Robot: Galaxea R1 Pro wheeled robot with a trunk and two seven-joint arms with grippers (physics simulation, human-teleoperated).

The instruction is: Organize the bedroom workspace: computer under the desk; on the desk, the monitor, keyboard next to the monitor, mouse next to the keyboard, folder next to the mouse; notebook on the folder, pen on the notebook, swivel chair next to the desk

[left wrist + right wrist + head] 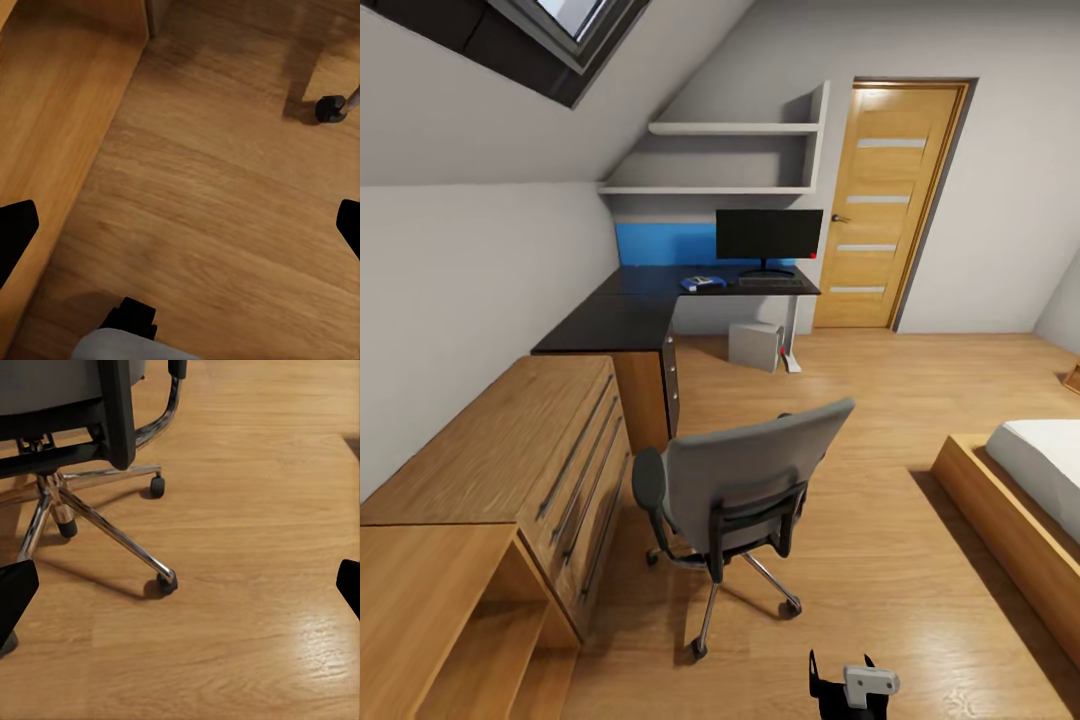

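Wooden flooring spreads across an attic bedroom with sloping white walls. We face the swivel chair, its grey back turned toward us, standing on the floor well apart from the desk. That black-topped desk runs along the far wall and turns a corner toward us. On its far end stands the monitor, screen dark, with the keyboard just before its stand. Left of the keyboard lies the blue folder with something small and pale on top; we cannot tell what. The computer sits on the floor under the desk. A light wooden cabinet lines the left wall, a door stands beyond the desk, and a bed lies to our right. Our left hand hangs over bare floor, fingers spread wide, holding nothing. Our right hand is likewise spread wide and empty, near the chair's chrome base.
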